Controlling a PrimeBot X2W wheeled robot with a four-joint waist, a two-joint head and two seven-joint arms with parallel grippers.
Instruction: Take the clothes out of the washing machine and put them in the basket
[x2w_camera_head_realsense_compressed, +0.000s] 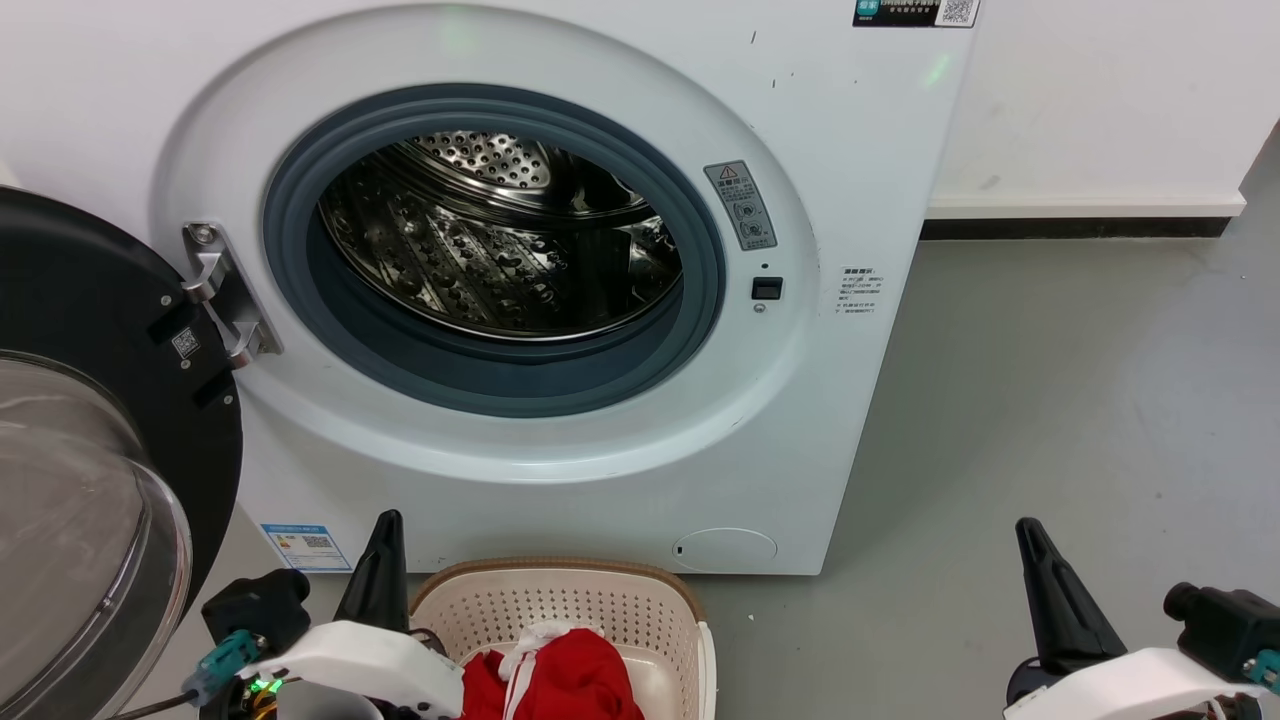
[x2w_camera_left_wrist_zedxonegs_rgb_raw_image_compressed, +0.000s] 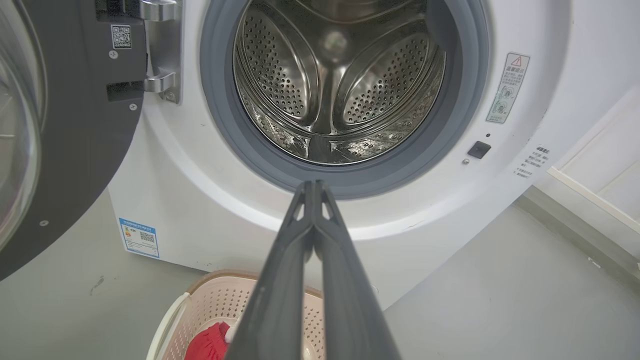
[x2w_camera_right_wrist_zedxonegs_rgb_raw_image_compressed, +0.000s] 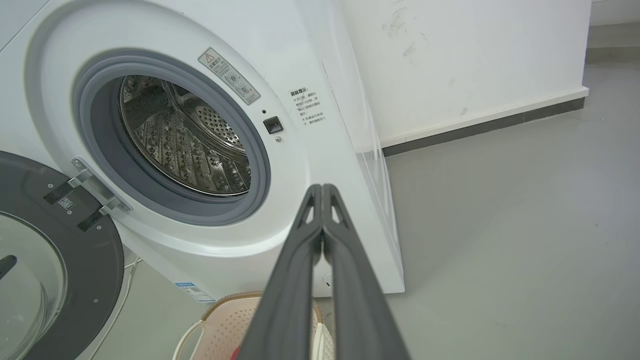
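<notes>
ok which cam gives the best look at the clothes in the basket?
Head view: the clothes lie in the basket, red fabric with white trim plain to see, though cut by the bottom edge. Left wrist view catches a small red patch low in frame; right wrist view at most a red sliver.
</notes>
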